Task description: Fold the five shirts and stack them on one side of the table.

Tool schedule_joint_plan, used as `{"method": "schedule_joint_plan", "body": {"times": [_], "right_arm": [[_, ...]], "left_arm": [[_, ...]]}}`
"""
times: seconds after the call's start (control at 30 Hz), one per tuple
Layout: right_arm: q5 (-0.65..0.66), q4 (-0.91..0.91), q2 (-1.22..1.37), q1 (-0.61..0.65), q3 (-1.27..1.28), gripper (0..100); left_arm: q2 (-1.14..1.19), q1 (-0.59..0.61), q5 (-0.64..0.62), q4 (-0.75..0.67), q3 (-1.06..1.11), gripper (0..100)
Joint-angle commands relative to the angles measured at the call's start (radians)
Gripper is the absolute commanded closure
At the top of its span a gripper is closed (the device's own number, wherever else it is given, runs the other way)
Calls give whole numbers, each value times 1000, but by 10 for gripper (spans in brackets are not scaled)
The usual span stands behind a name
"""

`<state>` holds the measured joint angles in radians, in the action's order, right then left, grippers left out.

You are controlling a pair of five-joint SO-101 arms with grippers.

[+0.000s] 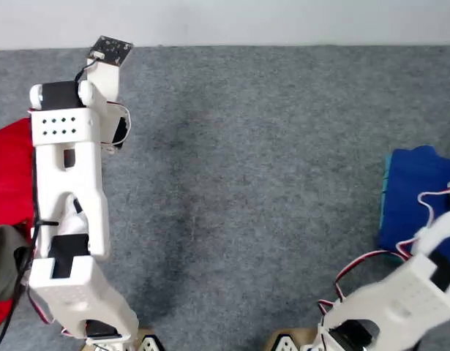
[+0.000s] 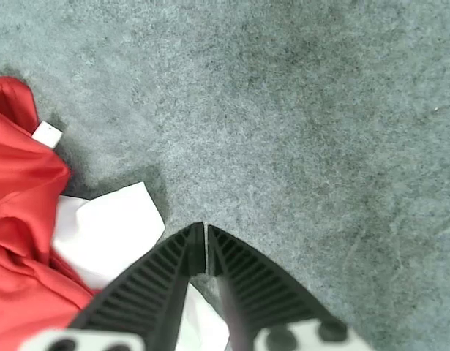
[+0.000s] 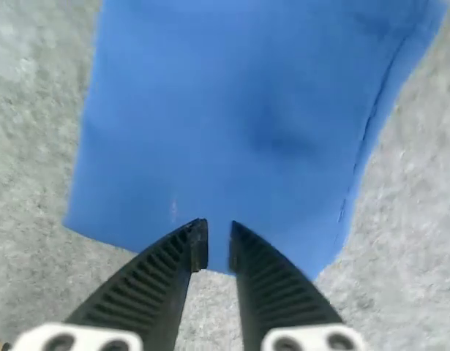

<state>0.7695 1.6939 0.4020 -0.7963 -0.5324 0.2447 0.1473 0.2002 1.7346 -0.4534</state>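
While the folded blue shirt waits at the right edge of the high view, your right gripper hangs over its edge, jaws a crack apart and empty. The red shirt lies crumpled at the left edge, and your left gripper is just beside it, jaws pressed together. Spread them wide, pinch only red cloth and not the white fabric, then draw it onto the bare grey mat.

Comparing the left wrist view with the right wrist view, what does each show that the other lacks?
Left wrist view: a red shirt and a white cloth by the shut left gripper. Right wrist view: a blue shirt, with the right gripper slightly open at its edge. Both: the grey table, and a gripper holding nothing.
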Motion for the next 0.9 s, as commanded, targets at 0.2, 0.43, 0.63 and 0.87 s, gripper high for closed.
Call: {"method": "schedule_joint_plan", "body": {"times": [0.2,0.43,0.63,0.87], "right_arm": [[78,-1,200,-139,-54,990],[63,101,50,-59,-170,990],[52,102,-166,-2,-55,990],[-12,101,-441,-2,296,990]], "left_arm": [[-172,2,0,18,1,987],[-285,3,5,18,88,987],[-446,8,8,18,220,987],[-575,196,135,18,447,984]]}}
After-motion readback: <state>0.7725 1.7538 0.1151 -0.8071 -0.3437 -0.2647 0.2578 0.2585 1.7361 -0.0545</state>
